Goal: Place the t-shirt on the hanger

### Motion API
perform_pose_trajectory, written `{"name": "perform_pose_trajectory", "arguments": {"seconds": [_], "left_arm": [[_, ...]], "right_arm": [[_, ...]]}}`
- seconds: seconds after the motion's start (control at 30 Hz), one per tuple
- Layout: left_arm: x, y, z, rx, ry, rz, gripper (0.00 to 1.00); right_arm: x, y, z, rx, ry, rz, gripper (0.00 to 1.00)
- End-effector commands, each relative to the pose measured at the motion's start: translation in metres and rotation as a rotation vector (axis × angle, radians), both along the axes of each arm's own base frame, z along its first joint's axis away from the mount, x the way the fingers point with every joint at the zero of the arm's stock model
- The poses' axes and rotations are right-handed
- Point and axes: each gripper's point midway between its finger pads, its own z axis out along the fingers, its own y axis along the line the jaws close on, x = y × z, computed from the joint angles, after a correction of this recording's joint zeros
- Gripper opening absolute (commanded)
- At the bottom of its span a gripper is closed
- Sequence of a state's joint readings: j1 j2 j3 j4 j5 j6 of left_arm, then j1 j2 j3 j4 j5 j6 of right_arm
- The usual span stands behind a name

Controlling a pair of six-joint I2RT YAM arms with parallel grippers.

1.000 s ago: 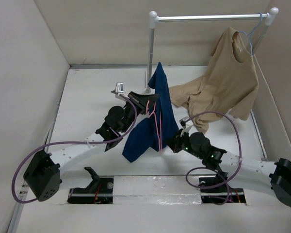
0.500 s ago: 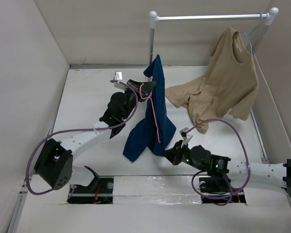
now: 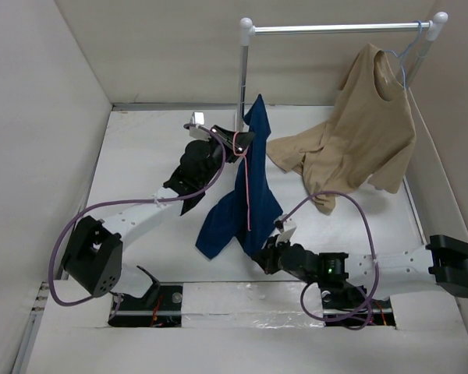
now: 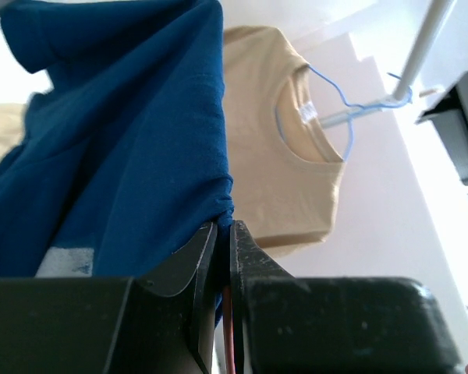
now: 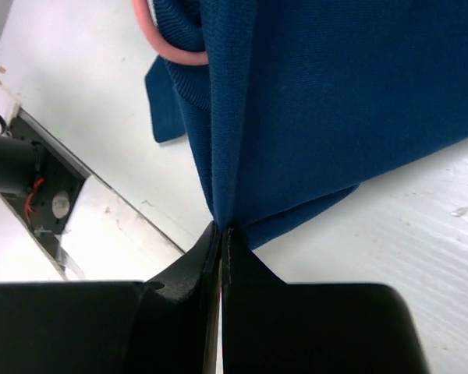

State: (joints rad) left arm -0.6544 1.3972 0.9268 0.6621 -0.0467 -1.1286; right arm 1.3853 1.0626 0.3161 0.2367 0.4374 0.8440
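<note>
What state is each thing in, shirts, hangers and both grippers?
navy t-shirt: lifted, pinched high and low
pink hanger: partly inside that shirt
left gripper: shut on its upper part
right gripper: shut on its lower edge
tan t-shirt: on light blue hanger
light blue hanger: hooked on rail

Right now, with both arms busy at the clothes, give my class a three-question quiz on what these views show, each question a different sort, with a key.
1. True or false: both grippers are shut on the tan t-shirt.
2. The right gripper is: A open over bare table; B shut on the lower edge of the navy t-shirt; C shut on the tan t-shirt.
3. Short answer: which gripper holds the navy t-shirt's top end?

Key
1. False: it hangs on the light blue hanger from the rail.
2. B.
3. The left gripper.
</note>
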Motion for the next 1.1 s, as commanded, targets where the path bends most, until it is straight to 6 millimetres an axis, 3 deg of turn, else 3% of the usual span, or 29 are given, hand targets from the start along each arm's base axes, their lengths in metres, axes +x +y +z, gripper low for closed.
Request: {"name": "perform_pose_trajectory", "arguments": {"seconds": [0.0, 0.2, 0.27, 0.47, 0.57, 0.63, 0.67, 0.73, 0.77, 0.83, 0.87, 0.93, 0.97, 1.03, 1.07], "left_arm": [[-0.006, 0.071, 0.166, -0.257, -0.353, 0.232, 0.00], [0.018, 0.068, 0.146, -0.233, -0.320, 0.298, 0.00], [0.024, 0.066, 0.153, -0.209, -0.344, 0.332, 0.00], [0.050, 0.062, 0.131, -0.028, -0.343, 0.407, 0.00], [0.052, 0.061, 0.117, 0.038, -0.348, 0.414, 0.00], [0.042, 0.055, 0.114, 0.041, -0.355, 0.374, 0.00], [0.037, 0.050, 0.099, 0.060, -0.337, 0.354, 0.00], [0.024, 0.046, 0.094, 0.054, -0.336, 0.311, 0.00], [0.017, 0.041, 0.077, 0.056, -0.308, 0.280, 0.00], [0.003, 0.035, 0.069, 0.037, -0.292, 0.222, 0.00], [0.000, 0.034, 0.056, 0.029, -0.261, 0.202, 0.00], [-0.015, 0.024, 0.047, 0.019, -0.241, 0.141, 0.00], [-0.017, 0.024, 0.035, 0.025, -0.217, 0.131, 0.00], [-0.031, 0.020, 0.032, -0.004, -0.197, 0.083, 0.00], [-0.038, 0.018, 0.017, -0.001, -0.172, 0.058, 0.00]], "right_arm": [[-0.038, -0.009, -0.033, -0.130, 0.094, 0.107, 0.00], [-0.098, 0.024, -0.010, -0.113, 0.089, 0.297, 0.00], [-0.122, 0.030, -0.001, -0.135, 0.080, 0.357, 0.00], [-0.140, 0.017, 0.025, -0.171, 0.052, 0.334, 0.00], [-0.135, 0.006, 0.047, -0.111, 0.062, 0.304, 0.00], [-0.125, 0.000, 0.067, -0.052, 0.047, 0.267, 0.00], [-0.116, -0.007, 0.069, -0.063, 0.024, 0.238, 0.00], [-0.097, -0.015, 0.096, -0.005, -0.036, 0.164, 0.00], [-0.091, -0.018, 0.102, -0.004, -0.063, 0.150, 0.00], [-0.074, -0.017, 0.126, 0.024, -0.115, 0.130, 0.00], [-0.059, -0.013, 0.136, 0.052, -0.126, 0.092, 0.00], [-0.051, -0.006, 0.142, 0.049, -0.155, 0.130, 0.00], [-0.036, -0.001, 0.142, 0.050, -0.159, 0.097, 0.00], [-0.027, 0.004, 0.131, 0.018, -0.159, 0.106, 0.00], [-0.021, 0.006, 0.127, 0.011, -0.156, 0.100, 0.00]]}}
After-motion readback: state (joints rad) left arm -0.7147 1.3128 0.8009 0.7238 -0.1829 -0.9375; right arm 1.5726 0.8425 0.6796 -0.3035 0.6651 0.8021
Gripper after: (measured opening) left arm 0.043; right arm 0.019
